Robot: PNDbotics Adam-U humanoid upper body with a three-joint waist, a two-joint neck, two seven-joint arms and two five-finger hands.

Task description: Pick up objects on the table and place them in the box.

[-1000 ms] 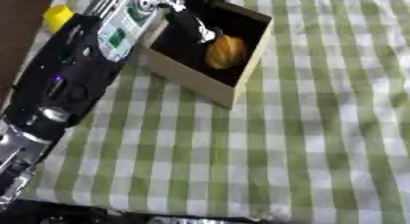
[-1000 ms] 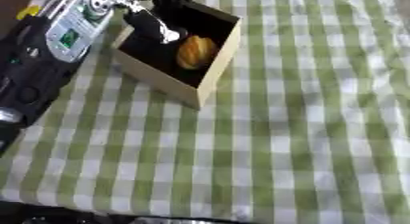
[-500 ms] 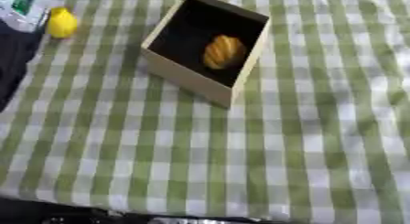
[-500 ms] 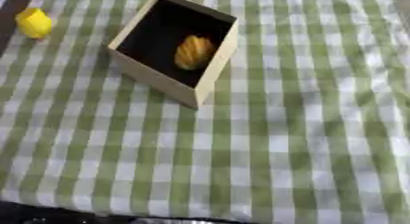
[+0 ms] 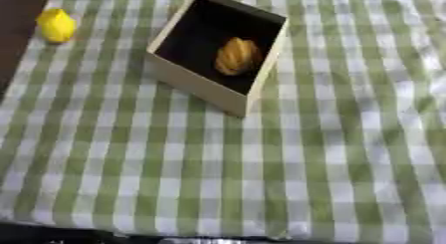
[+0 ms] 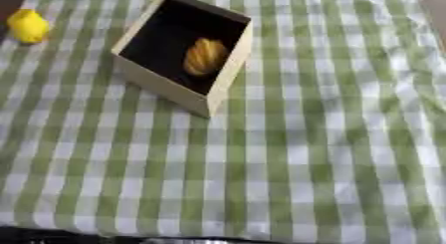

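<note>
Neither hand shows in my views, so I can't tell if either is spread or curled, nor how the arms sit. The box point(image 5: 218, 91) holds one ribbed golden piece point(image 5: 238, 56). The yellow lump point(image 5: 56, 25) lies left of the box, well apart, near the cloth's point(image 5: 287, 178) edge. It looks light, smooth, maybe slippery; I'd pinch across its middle.
</note>
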